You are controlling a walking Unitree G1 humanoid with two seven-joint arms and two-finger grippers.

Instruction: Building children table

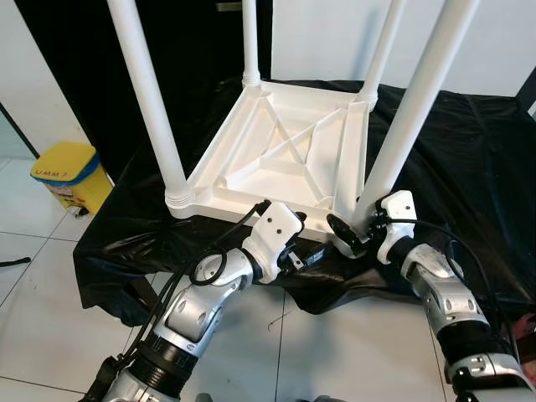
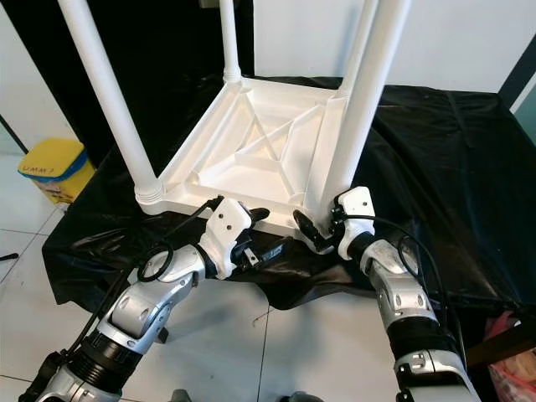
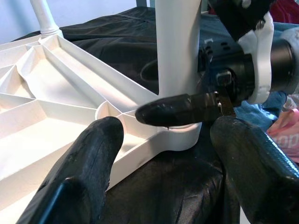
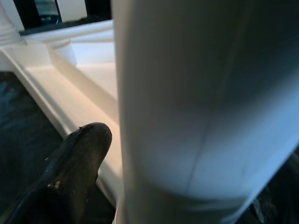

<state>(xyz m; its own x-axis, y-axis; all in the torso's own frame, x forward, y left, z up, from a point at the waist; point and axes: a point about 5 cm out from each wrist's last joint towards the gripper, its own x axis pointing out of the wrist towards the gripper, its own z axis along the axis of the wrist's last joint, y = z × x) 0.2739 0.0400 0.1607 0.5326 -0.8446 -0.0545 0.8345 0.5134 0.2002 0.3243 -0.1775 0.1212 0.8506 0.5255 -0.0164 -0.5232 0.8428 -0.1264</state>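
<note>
A white plastic children's table (image 1: 285,151) lies upside down on a black cloth (image 1: 469,159), its four white legs pointing up. My right gripper (image 1: 356,228) is open around the base of the near right leg (image 1: 410,126). One of its black fingers (image 3: 177,109) lies across the front of that leg, while the other is hidden behind it. In the right wrist view the leg (image 4: 205,102) stands just beside that finger (image 4: 74,163). My left gripper (image 1: 303,254) is open, low at the table's front edge, with its fingers (image 3: 93,158) spread toward the same corner.
The near left leg (image 1: 155,109) and two far legs (image 1: 249,42) stand upright. A yellow bin (image 1: 71,172) sits on the white tiled floor at the left. The cloth drapes over a low platform, and something pink (image 2: 515,368) lies at the lower right.
</note>
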